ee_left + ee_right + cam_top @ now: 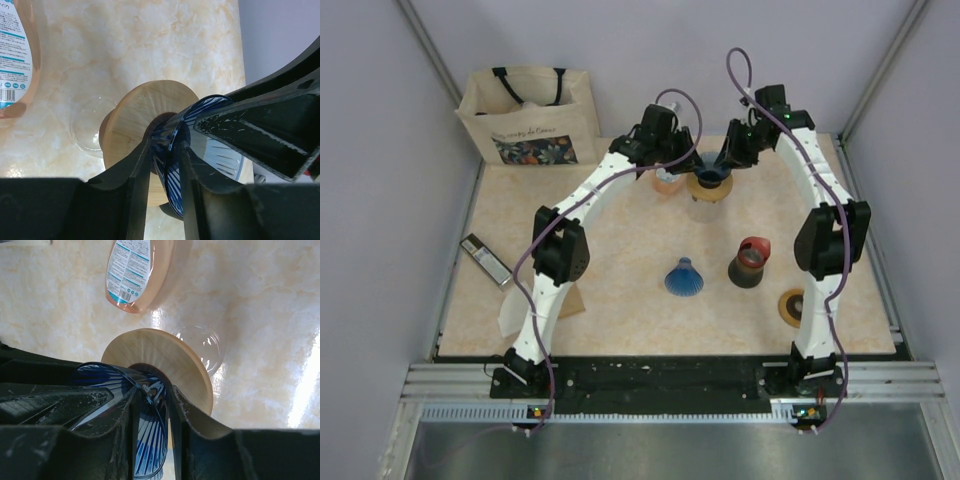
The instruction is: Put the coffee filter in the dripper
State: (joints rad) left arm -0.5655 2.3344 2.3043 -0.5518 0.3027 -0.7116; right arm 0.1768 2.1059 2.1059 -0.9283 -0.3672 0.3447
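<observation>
left gripper (166,145), right gripper (153,390): jaws narrow, blue filter (202,106) rim between fingers, seated in wooden dripper (135,115); pinched or loose, can't tell.

left claw (165,150), right claw (154,395) over dripper (165,355), bottle (135,275) just beside, open table (620,250) nearer

the filter (710,174) sits in the dripper (707,190), bottle (667,182) just left.

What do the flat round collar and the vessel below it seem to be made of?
The collar looks like pale unvarnished wood, matte, with fine straight grain lines. The vessel below it seems to be clear glass or clear plastic: the marbled table shows through it and its rim glints.
</observation>
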